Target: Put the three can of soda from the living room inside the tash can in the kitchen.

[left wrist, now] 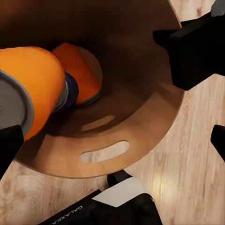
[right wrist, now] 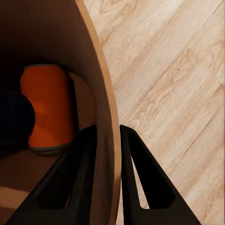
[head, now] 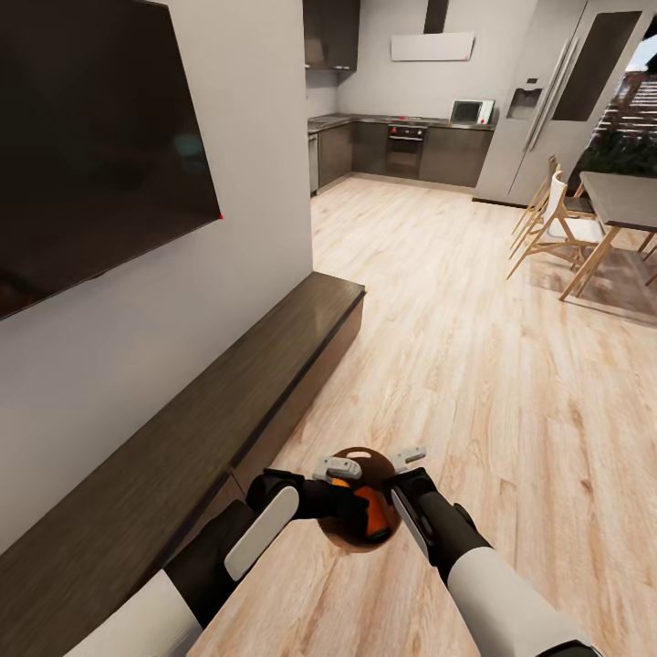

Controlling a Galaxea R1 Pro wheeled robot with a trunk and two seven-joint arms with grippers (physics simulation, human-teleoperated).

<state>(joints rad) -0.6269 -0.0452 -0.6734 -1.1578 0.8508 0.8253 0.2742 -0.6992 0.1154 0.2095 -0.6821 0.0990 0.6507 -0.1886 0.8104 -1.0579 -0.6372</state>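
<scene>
Pale wood flooring [head: 474,365] runs from me toward the far kitchen [head: 401,137], with the long low bench [head: 228,401] and wall TV [head: 91,155] on my left. Close in front of me, the tash can [head: 363,538] hangs between my arms, above the floor. My right gripper [right wrist: 107,178] pinches its wall, one finger inside and one outside, closed tight on the rim. My left gripper [head: 339,470] reaches over the opening; I cannot tell how far it is open, though an orange can [left wrist: 33,96] sits right at its fingers. Deeper inside lie another orange can [left wrist: 80,72] and a blue can [left wrist: 70,91]. Far right stand a dining table [head: 620,196] and chairs [head: 557,219].
</scene>
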